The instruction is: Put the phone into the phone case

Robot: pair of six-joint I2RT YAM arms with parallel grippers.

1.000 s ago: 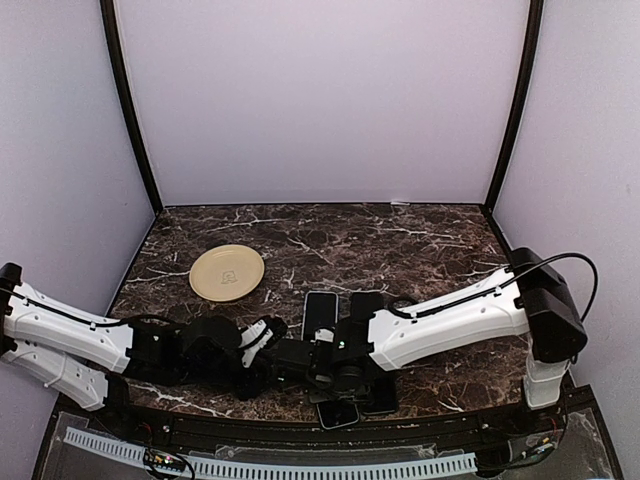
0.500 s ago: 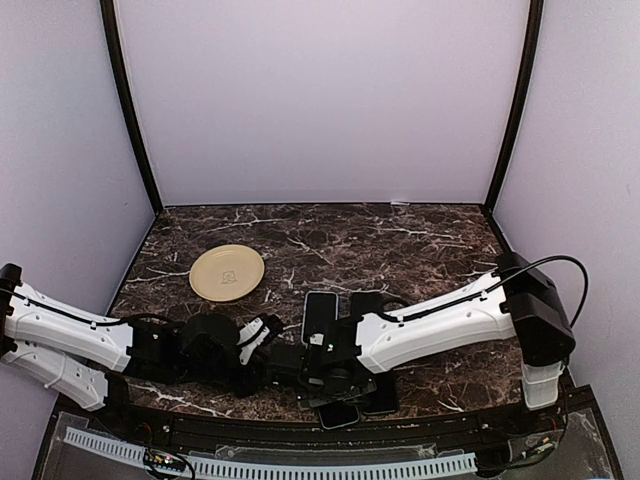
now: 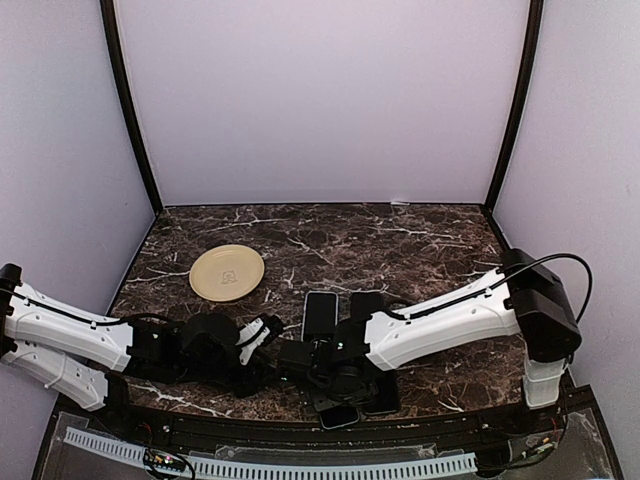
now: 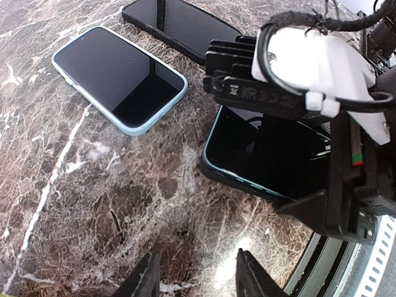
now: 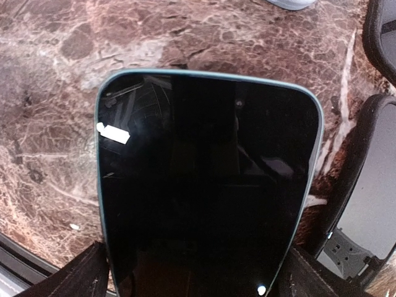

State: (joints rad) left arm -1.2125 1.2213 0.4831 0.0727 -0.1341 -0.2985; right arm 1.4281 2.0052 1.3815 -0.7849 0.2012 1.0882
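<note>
A phone (image 5: 204,185) with a black screen and teal edge lies screen up on the marble, its end showing near the table's front edge (image 3: 340,413). My right gripper (image 5: 199,278) straddles it, one finger at each long side, jaws wide and open. In the left wrist view the same phone (image 4: 260,154) sits under that gripper. A black phone lies screen up just right of the phone, its glossy screen reflecting grey and the gripper. My left gripper (image 4: 195,281) hovers over bare marble left of the phone, part open and holding nothing.
A light blue phone (image 4: 117,77) and a black one (image 4: 179,25) lie farther back, side by side (image 3: 320,312) (image 3: 366,303). A yellow plate (image 3: 227,271) sits at the back left. The table's front rail (image 3: 300,432) runs close in front of the teal phone.
My right gripper's jaws have widened round the phone, and that arm has shifted slightly. The left arm has stayed still.
</note>
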